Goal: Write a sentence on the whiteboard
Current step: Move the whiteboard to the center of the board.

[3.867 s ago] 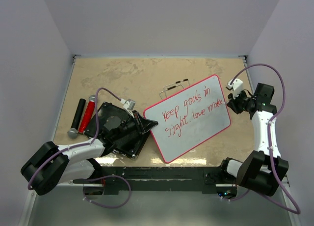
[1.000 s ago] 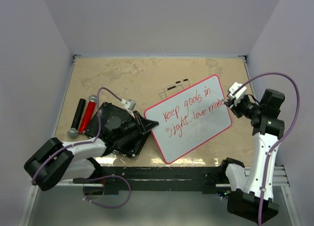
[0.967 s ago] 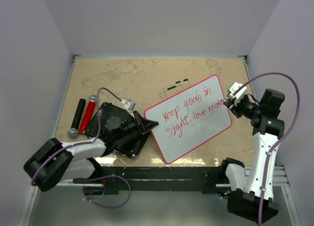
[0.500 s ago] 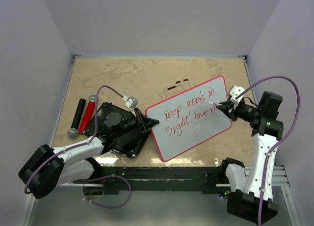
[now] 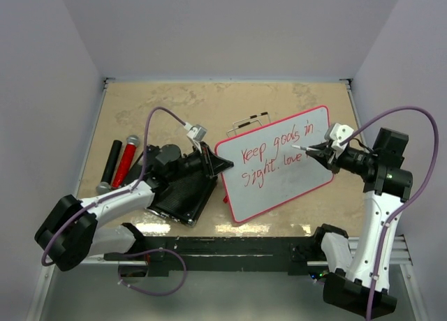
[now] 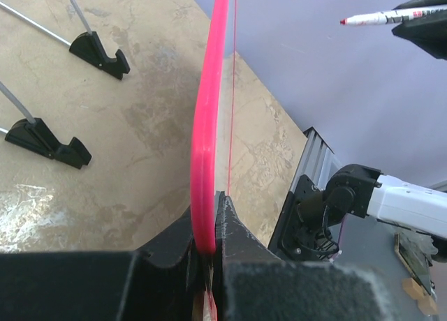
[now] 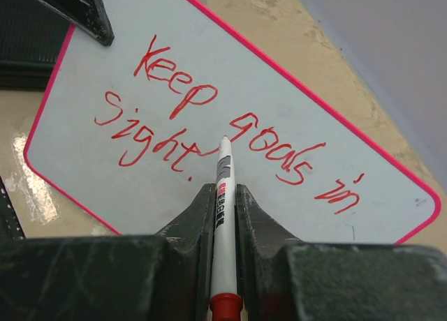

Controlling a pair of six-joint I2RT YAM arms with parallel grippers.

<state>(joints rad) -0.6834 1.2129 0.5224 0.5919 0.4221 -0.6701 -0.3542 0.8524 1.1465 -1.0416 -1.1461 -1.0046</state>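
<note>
Currently the left gripper is clamped on the left corner of the large flat white whiteboard with a thin red rim. In the left wrist view the red rim runs edge-on up from between the closed black fingers. The board lies slanted across the right half of the beige marbled tabletop, its right end farther from the arms.

The red handwritten sentence runs in two lines, reading "Keep goals in" above "sight. love"; whatever follows is hidden behind the right arm's tool. The right gripper is closed tight on a slim white marker with a red end, which points at the board near the full stop after "sight". From the left wrist camera the tip stands clear of the board's face.

A black ribbed rectangular slab lies under the left arm, just beside the board. Left of it lie a black cylinder and a red cylinder, side by side. A thin wire stand with black feet sits beyond the board.
</note>
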